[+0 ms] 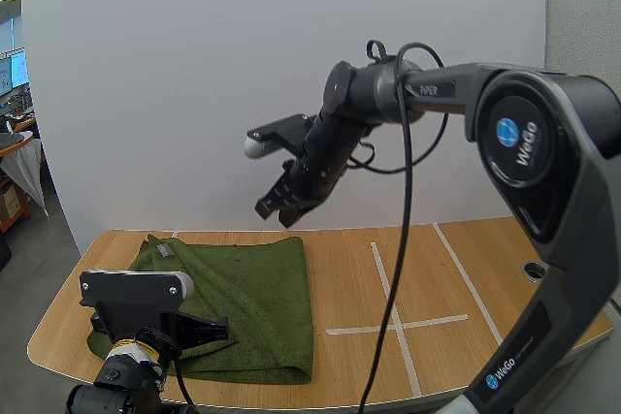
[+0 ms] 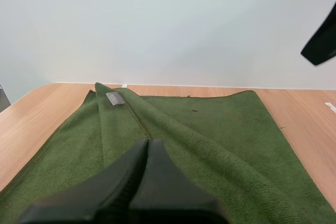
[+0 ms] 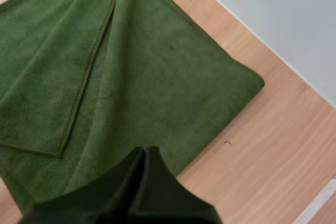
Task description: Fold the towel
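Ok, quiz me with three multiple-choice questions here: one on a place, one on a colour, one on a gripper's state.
1. Where is the towel? A) the table, left part B) right edge C) floor
2. Towel's colour? A) white B) blue C) green
3. The right gripper is: A) open round the towel B) shut on nothing, raised above the table C) shut on a towel corner
Answers: 1 A, it lies left of the tape lines; 2 C, green in every view; 3 B, its fingers meet as one wedge, clear of the cloth.
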Controlling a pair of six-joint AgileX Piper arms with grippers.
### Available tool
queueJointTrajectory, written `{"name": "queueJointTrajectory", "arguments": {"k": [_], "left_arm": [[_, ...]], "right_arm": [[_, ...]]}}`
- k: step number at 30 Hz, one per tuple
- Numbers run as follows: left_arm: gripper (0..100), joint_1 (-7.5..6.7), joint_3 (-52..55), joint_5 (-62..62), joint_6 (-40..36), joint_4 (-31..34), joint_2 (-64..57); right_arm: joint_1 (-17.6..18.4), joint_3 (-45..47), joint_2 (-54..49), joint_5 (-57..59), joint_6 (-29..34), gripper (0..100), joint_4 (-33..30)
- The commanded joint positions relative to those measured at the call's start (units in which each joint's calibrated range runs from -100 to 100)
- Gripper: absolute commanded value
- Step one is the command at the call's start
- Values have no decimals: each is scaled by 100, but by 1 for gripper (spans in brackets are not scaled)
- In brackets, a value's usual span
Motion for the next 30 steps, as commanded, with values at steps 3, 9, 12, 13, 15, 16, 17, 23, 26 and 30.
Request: {"name": "queueJointTrajectory", "arguments": {"k": [3, 9, 12, 13, 15, 16, 17, 23, 26, 30], "left_arm": [[0, -15, -18, -737, 223, 390, -21], [0, -15, -841, -1054, 565, 514, -21], [0, -15, -1284, -883, 1107, 736, -21], [0, -15, -1422, -765, 1219, 765, -21], [0, -15, -1828, 97, 1366, 820, -21], [0, -15, -1975, 424, 1366, 820, -21], [0, -15, -2149, 738, 1366, 788, -21], [0, -15, -3071, 2701, 1366, 743, -21], [0, -15, -3433, 3989, 1366, 713, 111], [0, -15, -3633, 5150, 1568, 601, 570]], "right_arm": [[-24, 1590, -415, -1589, -67, 0, -25], [-24, 2412, -415, -3009, -67, 0, 147], [-24, 2504, -415, -3335, -67, 0, 157], [-24, 2504, -415, -3386, -67, 0, 157], [-24, 2504, -415, -3429, -81, 0, 186], [-24, 2504, -415, -3429, -135, 0, 186], [-24, 2504, -415, -3392, -175, 0, 186], [-24, 2504, -415, -3302, -173, 0, 215], [-24, 2504, -415, -3259, -173, 0, 228], [-24, 2504, -415, -2939, -209, 0, 228]]}}
